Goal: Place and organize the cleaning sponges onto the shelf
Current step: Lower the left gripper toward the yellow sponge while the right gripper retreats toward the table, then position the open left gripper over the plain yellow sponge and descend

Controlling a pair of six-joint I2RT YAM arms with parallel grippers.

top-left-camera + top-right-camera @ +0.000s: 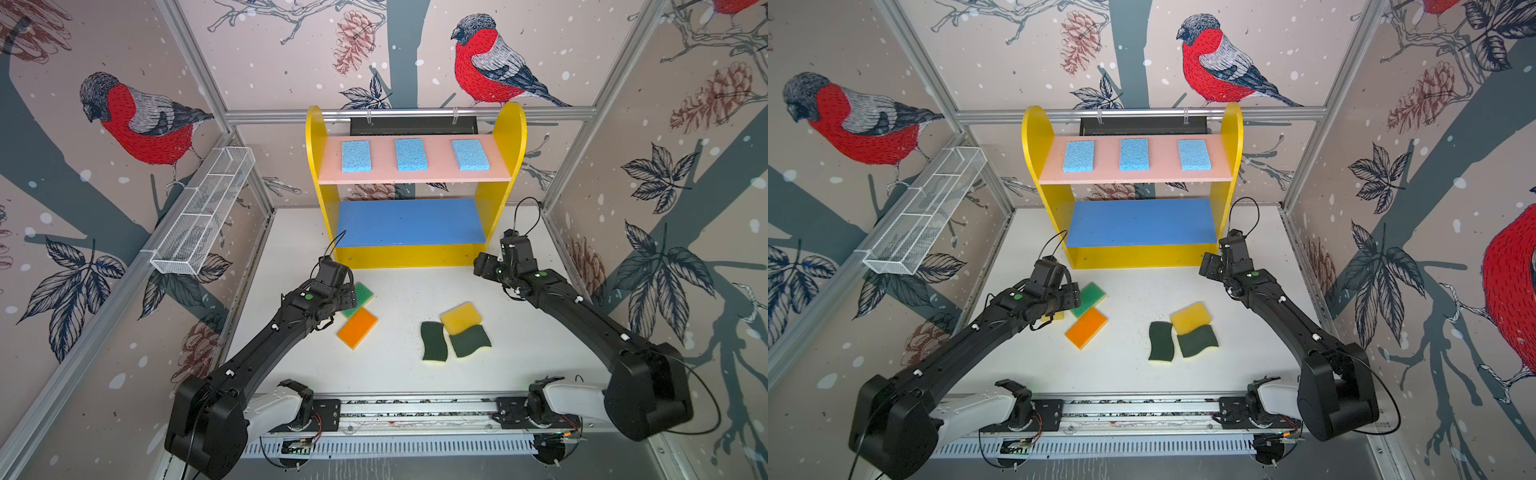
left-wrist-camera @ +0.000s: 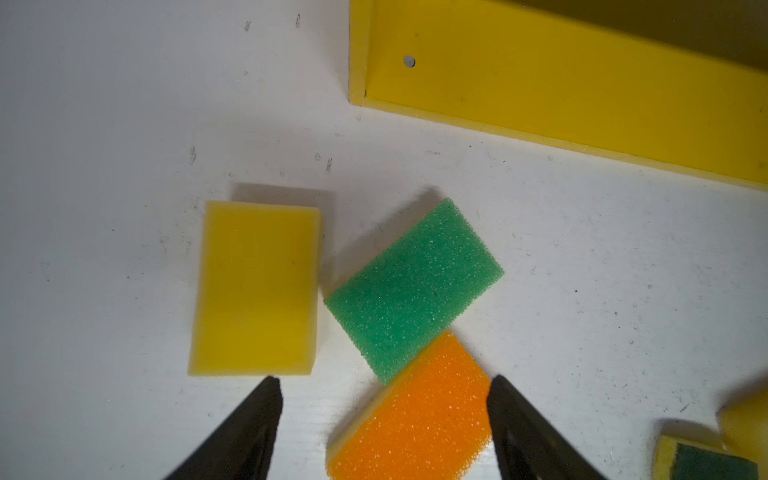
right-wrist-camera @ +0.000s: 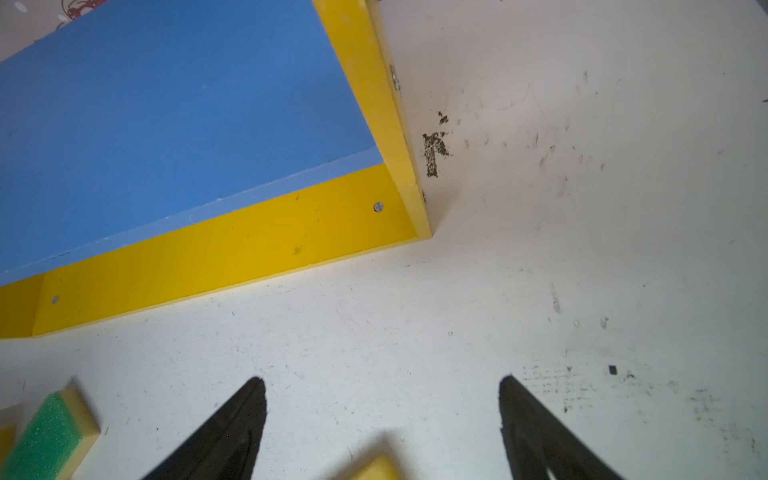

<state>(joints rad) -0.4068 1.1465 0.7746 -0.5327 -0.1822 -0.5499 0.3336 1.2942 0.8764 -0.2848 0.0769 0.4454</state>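
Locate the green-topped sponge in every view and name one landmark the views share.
Top view: green sponge on the table, touching the orange sponge.
Top view: same spot, before the shelf's left end.
Left wrist, between the yellow block and the orange sponge.
Right wrist: cut off at a corner, yellow base showing.
Landmark: the shelf's yellow front board, in all four.

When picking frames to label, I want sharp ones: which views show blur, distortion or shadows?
Both top views: wide-angle stretch, shelf evenly lit. Left wrist: crisp, soft shadows beside yellow sponge and green sponge. Right wrist: second yellow sponge blurred.
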